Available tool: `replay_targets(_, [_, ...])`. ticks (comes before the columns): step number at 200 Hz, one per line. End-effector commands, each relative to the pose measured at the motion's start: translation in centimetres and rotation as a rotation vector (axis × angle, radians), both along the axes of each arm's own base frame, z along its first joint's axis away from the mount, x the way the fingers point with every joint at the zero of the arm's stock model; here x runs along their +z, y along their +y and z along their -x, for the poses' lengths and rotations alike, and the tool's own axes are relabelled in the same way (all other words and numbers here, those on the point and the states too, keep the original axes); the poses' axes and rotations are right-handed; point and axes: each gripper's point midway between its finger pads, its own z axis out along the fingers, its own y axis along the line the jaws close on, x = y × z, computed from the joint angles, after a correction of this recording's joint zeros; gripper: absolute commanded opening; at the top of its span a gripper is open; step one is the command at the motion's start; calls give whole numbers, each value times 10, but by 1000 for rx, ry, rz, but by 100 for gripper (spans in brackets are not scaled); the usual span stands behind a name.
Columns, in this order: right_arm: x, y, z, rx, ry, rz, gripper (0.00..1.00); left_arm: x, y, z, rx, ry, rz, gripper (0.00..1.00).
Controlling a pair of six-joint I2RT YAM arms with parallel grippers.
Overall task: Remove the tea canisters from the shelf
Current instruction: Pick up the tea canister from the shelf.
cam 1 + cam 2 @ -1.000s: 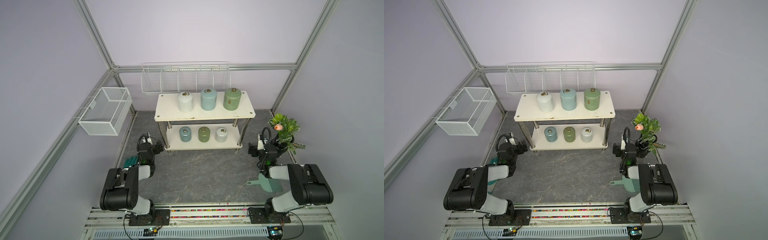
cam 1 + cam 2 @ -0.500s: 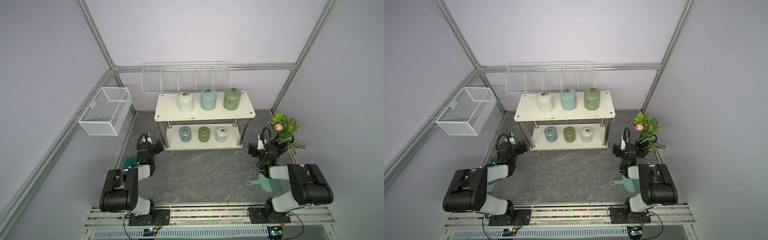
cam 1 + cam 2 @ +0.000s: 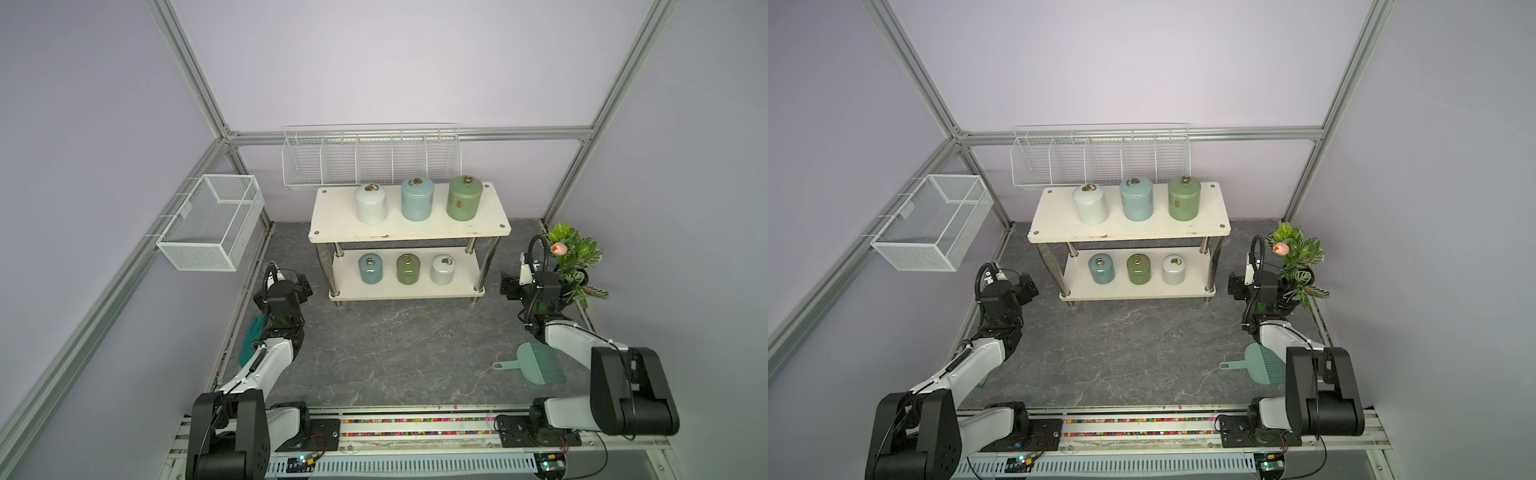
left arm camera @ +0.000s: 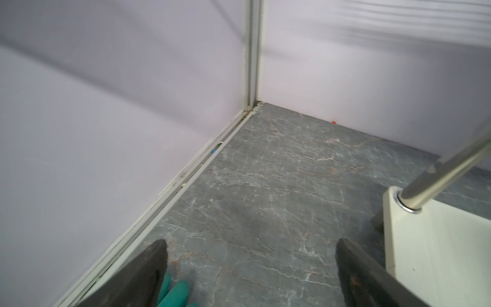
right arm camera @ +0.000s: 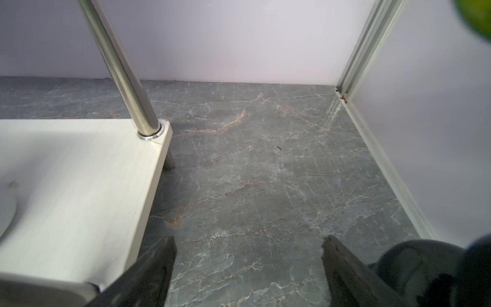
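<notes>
We hold our left gripper point(image 4: 251, 242) and right gripper point(image 5: 248, 239) spread wide and empty at either end of the two-tier cream-white shelf point(image 3: 409, 232) on chrome posts, ready to reach in, because all six glossy ceramic tea canisters point(image 3: 417, 203) stand on it, three per tier.

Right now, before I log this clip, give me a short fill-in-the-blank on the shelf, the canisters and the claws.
The shelf holds ___ tea canisters in all. On its top board, the canister between the white canister and the green canister is pale ___. The left claw and the right claw both stand ___, with nothing between them.
Missing words: six; blue; open.
</notes>
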Motion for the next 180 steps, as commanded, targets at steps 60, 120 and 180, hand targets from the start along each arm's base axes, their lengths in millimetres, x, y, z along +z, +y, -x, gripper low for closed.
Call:
replay_targets(60, [21,14,28,10,81,-121,89,24,20,32,167,-59,78,100])
replay_targets(120, [22,43,46,84,152,-250,89,12,17,36,209,3,169,100])
replay_targets(180, [20,68,87,109,199,-358,89,6,12,44,208,14,231,100])
